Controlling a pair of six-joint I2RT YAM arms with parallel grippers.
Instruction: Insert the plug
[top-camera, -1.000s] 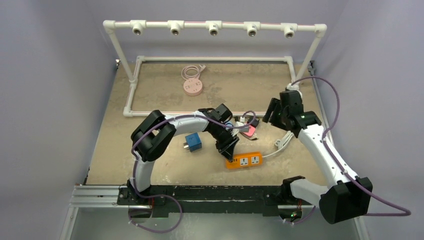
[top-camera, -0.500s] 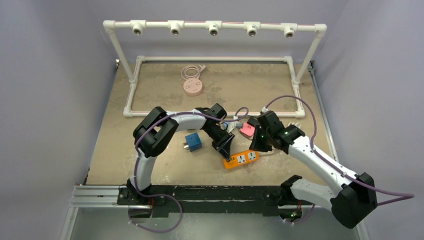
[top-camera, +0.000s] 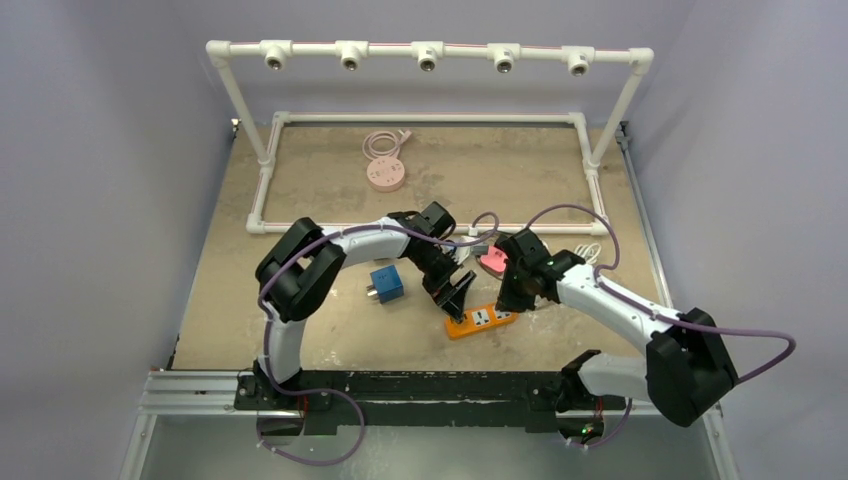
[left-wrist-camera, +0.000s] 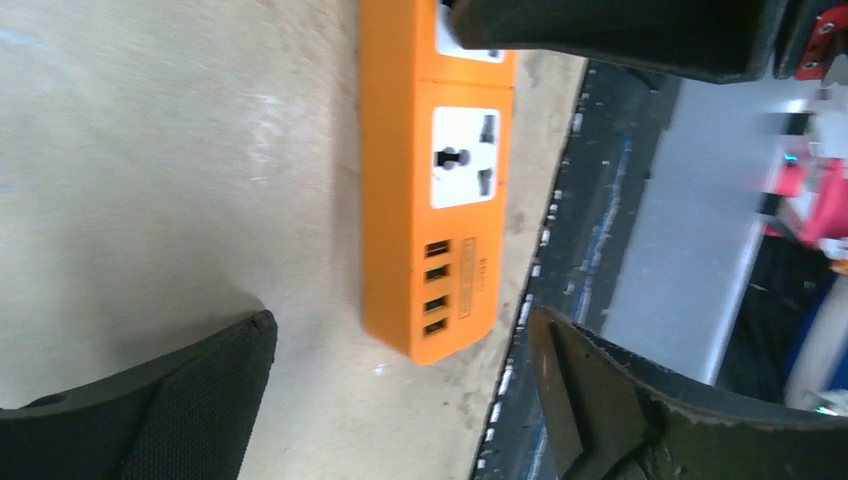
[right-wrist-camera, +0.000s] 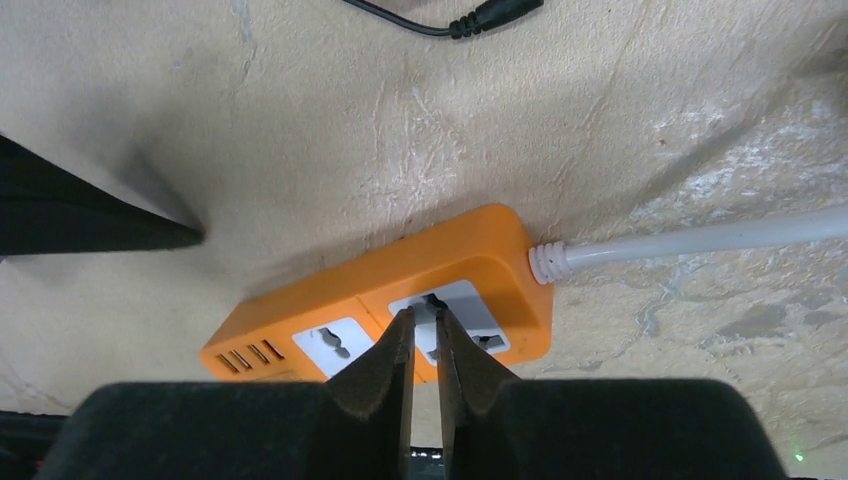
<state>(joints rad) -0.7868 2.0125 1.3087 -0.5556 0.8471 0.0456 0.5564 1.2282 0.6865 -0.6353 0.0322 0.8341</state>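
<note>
Worktop (top-camera: 300, 190) of mottled beige carried everything, with a white pipe frame (top-camera: 427, 117) standing across its far half, well beyond both pincers. Both arms reached inward and met near the middle.

The left pincer (top-camera: 458, 294) was released, its two fingers spread wide with nothing between them. In its wrist view the orange power strip (left-wrist-camera: 420, 180) lay just ahead of the fingertips, with the USB ports nearest them and one universal socket past those.

The right pincer (right-wrist-camera: 422, 318) was clenched, its fingers drawn to a thin slit with nothing visible in it. Its tips were poised directly over the strip's other socket, at the end where the white cable (right-wrist-camera: 700, 240) left the housing. Whether those tips touched the socket face could not be told.

A pink round socket hub (top-camera: 385, 175) with a coiled lead lay far beyond both pincers, inside the frame. A blue adapter cube (top-camera: 386, 283) sat on the worktop to the left of the left pincer, near but apart from it.

The pink plug (top-camera: 493, 261) lay loose on the worktop just beyond the right pincer, between the two wrists, and neither pincer held it. A black cable end (right-wrist-camera: 490, 15) lay farther ahead of the right pincer's tips.
</note>
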